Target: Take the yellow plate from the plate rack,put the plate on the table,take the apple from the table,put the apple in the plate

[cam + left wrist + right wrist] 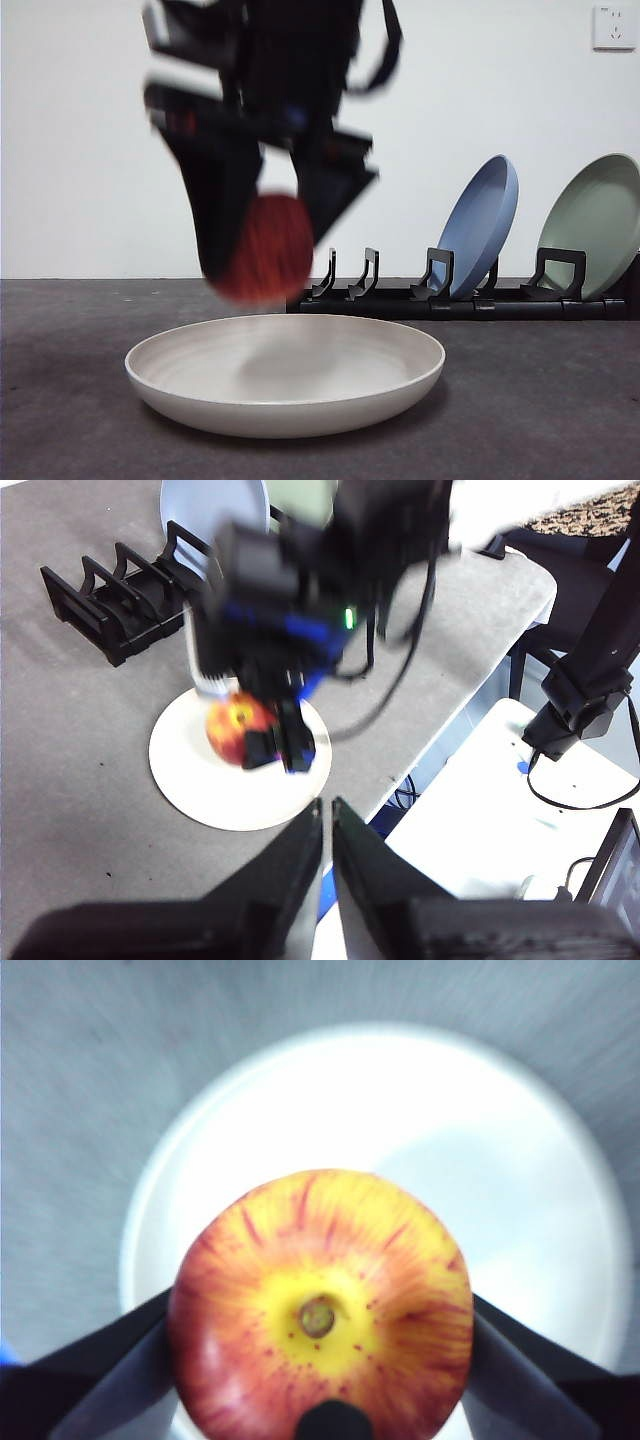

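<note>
A dark grey table (560, 400) is seen, with a white wall behind. On it, near the front, the yellow plate (285, 375) lies flat, cream-coloured and wide. Behind it the black plate rack (470, 300) is stood along the table's far side, with a blue plate (485, 225) and a pale green plate (595, 225) leaned upright in its slots. Above the yellow plate, the right gripper (262, 245) is lowered from overhead, blurred, and the apple (320, 1305) is clamped between its two black jaws, stem end up, held clear of the plate's surface. The left gripper (327, 825) is held well aside, its jaws nearly together and nothing between them.
</note>
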Motion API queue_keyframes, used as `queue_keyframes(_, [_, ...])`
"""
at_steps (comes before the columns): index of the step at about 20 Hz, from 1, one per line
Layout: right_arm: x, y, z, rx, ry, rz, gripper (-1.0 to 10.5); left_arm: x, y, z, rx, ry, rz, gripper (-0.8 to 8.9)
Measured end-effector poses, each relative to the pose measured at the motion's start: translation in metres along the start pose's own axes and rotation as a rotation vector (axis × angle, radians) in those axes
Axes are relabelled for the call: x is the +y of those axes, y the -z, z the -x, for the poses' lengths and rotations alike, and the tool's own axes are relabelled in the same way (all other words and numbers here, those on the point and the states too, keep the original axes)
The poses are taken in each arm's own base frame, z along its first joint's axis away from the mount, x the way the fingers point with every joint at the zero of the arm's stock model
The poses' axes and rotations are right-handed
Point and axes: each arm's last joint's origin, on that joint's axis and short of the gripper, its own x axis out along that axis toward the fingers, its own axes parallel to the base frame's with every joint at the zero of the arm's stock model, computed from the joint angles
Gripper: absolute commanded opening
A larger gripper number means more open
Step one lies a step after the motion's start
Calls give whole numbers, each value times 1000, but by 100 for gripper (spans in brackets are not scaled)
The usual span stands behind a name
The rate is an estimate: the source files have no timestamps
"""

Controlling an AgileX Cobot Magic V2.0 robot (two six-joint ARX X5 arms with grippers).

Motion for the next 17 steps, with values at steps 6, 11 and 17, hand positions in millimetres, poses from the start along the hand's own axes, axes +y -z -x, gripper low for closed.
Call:
queue_keyframes(6, [-1, 28, -41, -66, 3, -83, -2, 0, 0, 0, 1, -1, 14, 18])
queue_keyframes(11, [-3, 33, -46, -132, 9, -132, 25, 0, 0, 0, 1, -1, 14, 18])
queue_keyframes(17, [-3, 33, -46, -139, 14, -153, 496, 0, 0, 0, 1, -1, 14, 18])
